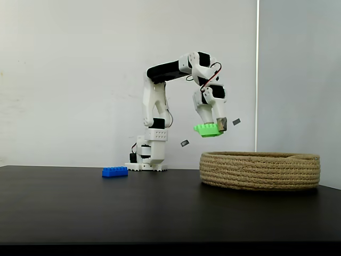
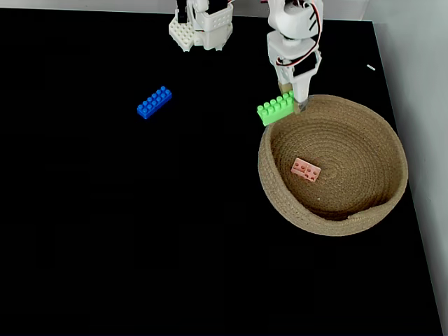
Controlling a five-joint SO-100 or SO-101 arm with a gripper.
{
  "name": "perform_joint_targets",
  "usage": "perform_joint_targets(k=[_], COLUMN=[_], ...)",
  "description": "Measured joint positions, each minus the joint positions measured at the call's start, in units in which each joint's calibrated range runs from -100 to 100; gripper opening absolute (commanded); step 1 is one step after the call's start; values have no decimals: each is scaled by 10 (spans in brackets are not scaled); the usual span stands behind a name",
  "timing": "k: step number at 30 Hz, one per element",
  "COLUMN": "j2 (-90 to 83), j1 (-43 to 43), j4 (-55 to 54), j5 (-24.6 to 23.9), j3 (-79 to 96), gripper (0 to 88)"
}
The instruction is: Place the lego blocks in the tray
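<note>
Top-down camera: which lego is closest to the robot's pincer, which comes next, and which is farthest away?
1. The green brick, held in the pincer at the basket's near rim.
2. The pink brick, lying on the basket floor, below the pincer in this fixed view.
3. The blue brick, out on the black table, far to the left.
</note>
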Motion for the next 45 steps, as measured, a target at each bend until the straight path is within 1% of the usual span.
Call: perform_joint_targets(k=[1,5,7,10,12,17,20,24,25,26,28,30,33,36,38,41,45], j2=[14,78,95,101,101,101,101,93,84,68,30,-17,-82,-136,-165,-196,-211], j1=[0,-1,-10,-26,-27,-20,-12,28,43,60,103,150,213,255,278,323,395], j4=[-14,-51,-70,-89,-94,-93,-64,-22,-15,-16,-45,-92,-128,-140,-141,-132,-120], j5=[-5,-23,-27,-27,-27,-27,-33,-69,-80,-90,-101,-99,-85,-45,-8,61,158], j3=[0,-19,-24,-24,-24,-24,-24,-21,-12,3,54,126,231,299,325,342,344], gripper=[8,74,137,207,197,249,273,295,267,262,283,292,313,290,287,287,324])
